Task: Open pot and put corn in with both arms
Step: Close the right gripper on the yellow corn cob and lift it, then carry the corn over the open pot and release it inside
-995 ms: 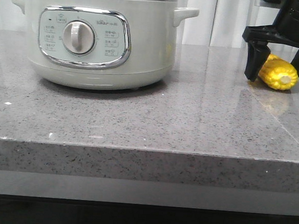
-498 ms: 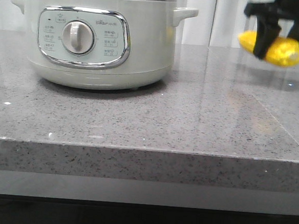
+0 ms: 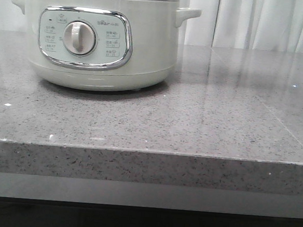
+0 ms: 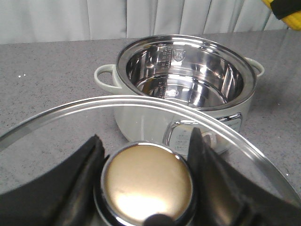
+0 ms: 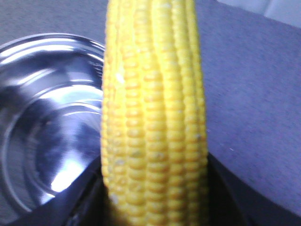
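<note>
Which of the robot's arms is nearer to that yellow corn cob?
Right. Its jaws grip the yellow corn cob beside the open grey-green pot; the left's jaws hold the glass lid by its knob, farther away.

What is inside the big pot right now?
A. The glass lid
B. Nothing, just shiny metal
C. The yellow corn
B: the pot shows only its bare steel inside, while the right pincer holds the corn outside it and the left pincer grips the lid by its knob.
</note>
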Motion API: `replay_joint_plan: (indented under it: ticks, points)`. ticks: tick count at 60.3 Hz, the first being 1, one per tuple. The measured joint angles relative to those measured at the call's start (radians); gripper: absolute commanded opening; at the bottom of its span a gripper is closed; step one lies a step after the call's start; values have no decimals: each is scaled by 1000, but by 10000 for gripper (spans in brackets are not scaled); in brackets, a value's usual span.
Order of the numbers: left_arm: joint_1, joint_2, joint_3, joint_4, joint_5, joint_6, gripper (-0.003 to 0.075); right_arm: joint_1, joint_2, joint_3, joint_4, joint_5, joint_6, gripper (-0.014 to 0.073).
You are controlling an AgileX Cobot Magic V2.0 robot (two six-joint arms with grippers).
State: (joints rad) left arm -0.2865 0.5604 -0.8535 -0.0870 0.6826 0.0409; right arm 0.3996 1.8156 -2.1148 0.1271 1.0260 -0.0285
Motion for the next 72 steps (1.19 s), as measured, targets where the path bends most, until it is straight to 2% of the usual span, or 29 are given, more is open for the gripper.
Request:
replay_joint_plan:
  ticks: [14,27,67,72]
  points:
    - [0,0,0,0,-16,0,229,140,19,-5,20,-96,0,302]
    - [0,0,0,0,-16,0,229,210,90,-7,20,-126,0,302]
    - [0,0,0,0,-16,0,229,223,258,-7,6,-76,0,302]
    - [0,0,0,0,-16,0,229,223,260,-7,-7,-67,0,323]
